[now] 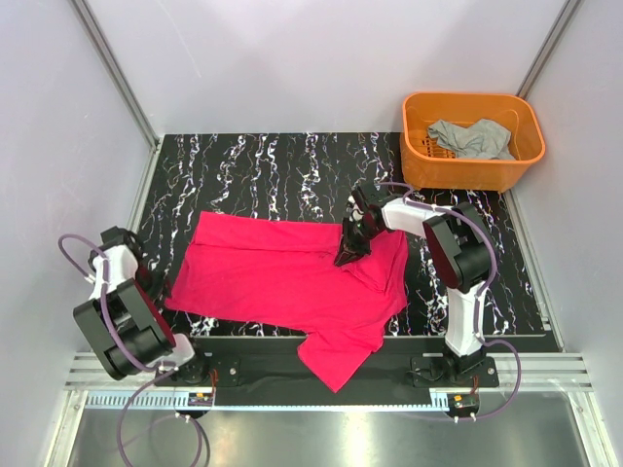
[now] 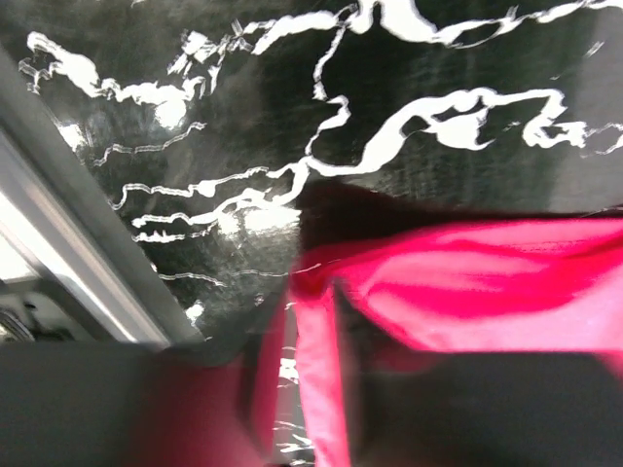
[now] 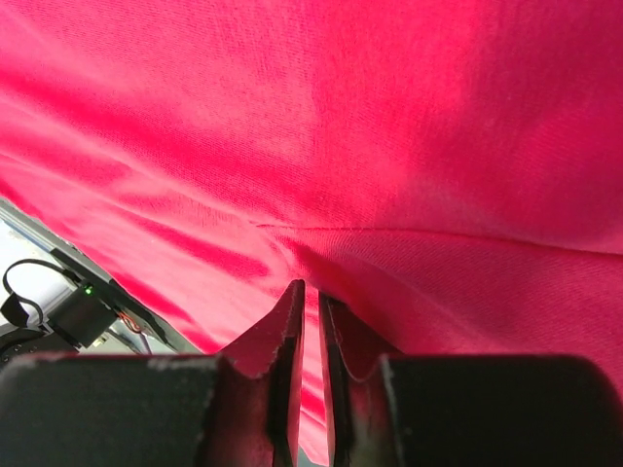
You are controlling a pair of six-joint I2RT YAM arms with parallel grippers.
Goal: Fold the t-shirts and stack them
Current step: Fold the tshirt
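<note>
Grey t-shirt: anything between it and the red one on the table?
Yes. The grey t-shirt lies inside the orange basket, so the basket's near wall stands between it and the red t-shirt. The right gripper, pinching the red fabric, also sits on the side nearest the basket.

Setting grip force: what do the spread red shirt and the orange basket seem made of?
Magenta-red short-sleeved t-shirt: soft matte knit fabric, possibly cotton; fine weave, creases. Orange rectangular basket: rigid, smooth plastic, it seems; straight moulded walls, even rim.
</note>
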